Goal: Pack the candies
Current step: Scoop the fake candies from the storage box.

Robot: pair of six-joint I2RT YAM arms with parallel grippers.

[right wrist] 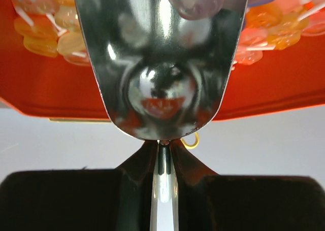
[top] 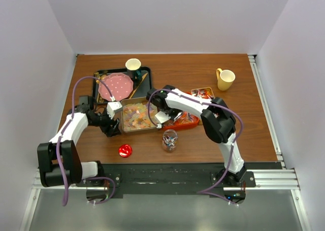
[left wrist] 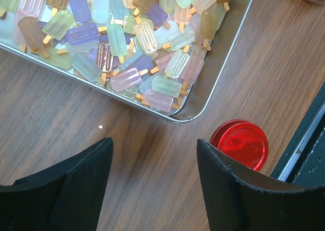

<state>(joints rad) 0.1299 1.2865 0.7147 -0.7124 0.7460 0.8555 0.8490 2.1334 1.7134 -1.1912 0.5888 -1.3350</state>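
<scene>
Dozens of pastel, popsicle-shaped candies (left wrist: 127,38) fill a silver tray (left wrist: 231,43) at the middle of the worktop (left wrist: 76,124). By that tray's near-left corner the left pincer (left wrist: 155,157) hovers with its fingers apart and nothing between them. A red disc (left wrist: 239,143) lies close by on the near side. The right pincer (right wrist: 162,152) is clamped on the thin handle of a shiny metal scoop (right wrist: 162,63). The scoop's bowl is over the red tray (right wrist: 51,94) of orange and yellow sweets, just right of the silver tray. A glass jar (top: 169,139) holding a few wrapped candies stands near both trays.
</scene>
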